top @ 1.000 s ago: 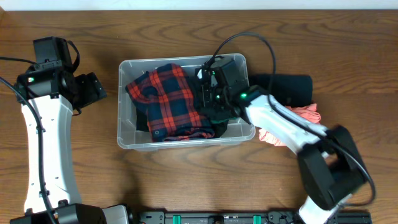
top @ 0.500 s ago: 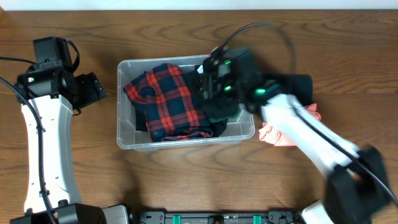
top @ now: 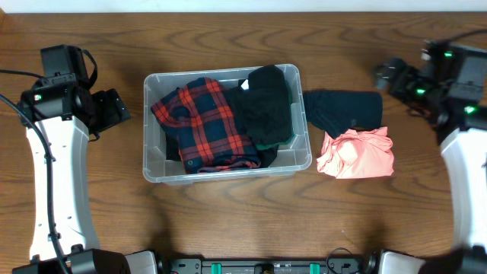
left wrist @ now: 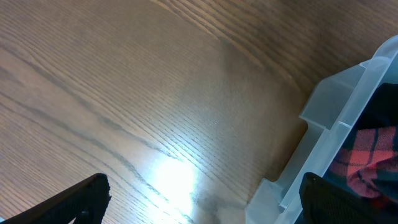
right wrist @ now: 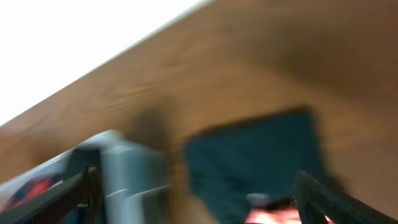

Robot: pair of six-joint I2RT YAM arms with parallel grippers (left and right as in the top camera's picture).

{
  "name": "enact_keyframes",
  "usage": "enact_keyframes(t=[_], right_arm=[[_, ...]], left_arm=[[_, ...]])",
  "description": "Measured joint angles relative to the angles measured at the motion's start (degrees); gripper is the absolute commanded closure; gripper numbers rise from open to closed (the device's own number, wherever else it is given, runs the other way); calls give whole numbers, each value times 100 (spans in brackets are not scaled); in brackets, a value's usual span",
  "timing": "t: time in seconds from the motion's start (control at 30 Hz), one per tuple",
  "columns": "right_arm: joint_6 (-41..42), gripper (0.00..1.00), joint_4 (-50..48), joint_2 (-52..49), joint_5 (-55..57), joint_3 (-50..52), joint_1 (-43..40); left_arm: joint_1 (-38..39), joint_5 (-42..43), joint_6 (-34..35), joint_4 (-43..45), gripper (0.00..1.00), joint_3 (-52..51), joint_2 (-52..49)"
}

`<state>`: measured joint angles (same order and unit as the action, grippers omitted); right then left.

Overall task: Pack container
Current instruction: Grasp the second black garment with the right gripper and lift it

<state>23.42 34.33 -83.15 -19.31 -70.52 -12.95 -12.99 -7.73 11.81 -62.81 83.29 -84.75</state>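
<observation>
Right claw [top: 386, 74] is released, its fingers spread wide with nothing between them. A second ago it was clenched low inside the container [top: 228, 173], at the right end. It has since let go and pulled back to the far right corner of the worktop [top: 228, 221]. The black garment [top: 266, 106] it was on now lies heaped in the container's right end, against the red plaid shirt [top: 202, 122]. The right arm runs up the right edge of the overhead view, with the claw turned left toward the dark folded cloth [top: 346, 109]. That cloth lies just outside the container's right wall, with a pink garment [top: 356, 152] touching its near side. The left claw [top: 114, 109] is also released and has not moved. It points at the container's left wall, a little apart from it. The container sits mid-worktop.
</observation>
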Motion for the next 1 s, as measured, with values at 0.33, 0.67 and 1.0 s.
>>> enact_keyframes(t=[0.33, 0.67, 1.0], right_arm=[[-625, 4, -240, -2109, -516, 79, -828], [-1014, 28, -787, -3123, -1416, 81, -813], [-1091, 99, -796, -3209, -1692, 90, -603]], left_arm=[[0, -2, 0, 0, 2, 0, 0], [0, 0, 0, 0, 2, 0, 0], [0, 0, 0, 0, 2, 0, 0]])
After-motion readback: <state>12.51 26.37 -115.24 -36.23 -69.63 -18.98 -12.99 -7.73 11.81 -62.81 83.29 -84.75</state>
